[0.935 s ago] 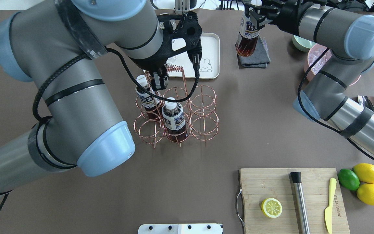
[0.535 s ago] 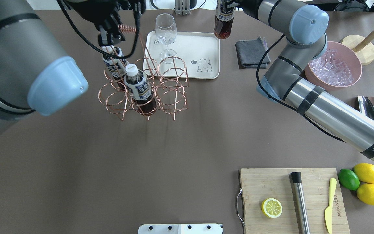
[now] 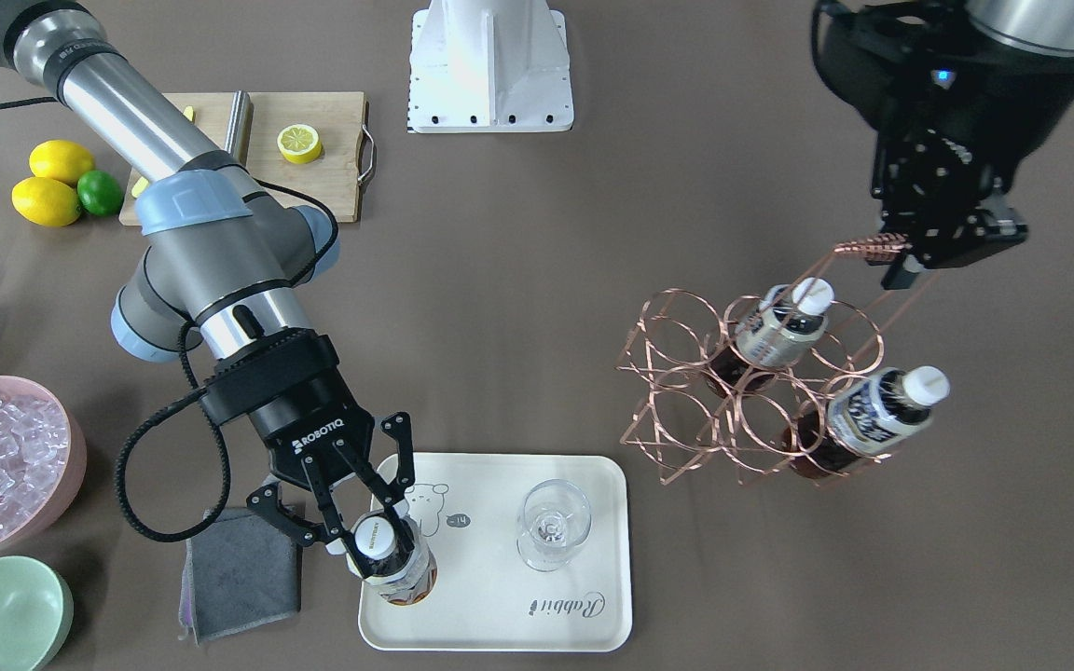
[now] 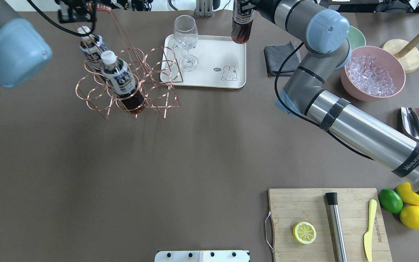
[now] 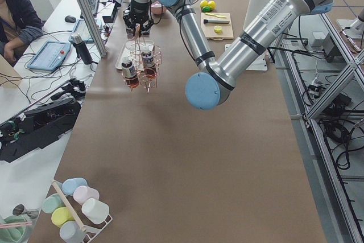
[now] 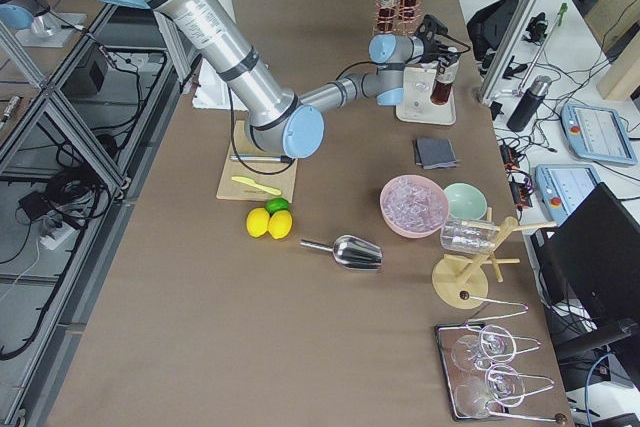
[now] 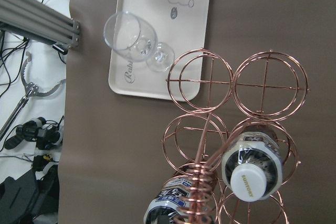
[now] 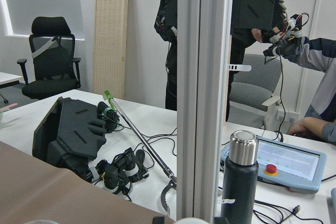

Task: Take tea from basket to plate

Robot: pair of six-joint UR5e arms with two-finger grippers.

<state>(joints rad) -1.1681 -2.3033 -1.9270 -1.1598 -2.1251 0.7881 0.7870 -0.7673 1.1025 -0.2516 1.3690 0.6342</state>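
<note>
While the right jaws are closed on the top of the tea (image 3: pixel 402 573) over a corner of the plate (image 3: pixel 490 601), the full bottle looks weighty and slick, so that under-cap hold seems safest.

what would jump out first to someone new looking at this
The copper basket hangs tilted from the left gripper, whose jaws pinch its coiled handle, with two tea bottles leaning in its rings. Next comes the right gripper, shut on the tea over a corner of the plate, beside a stemmed glass.
</note>
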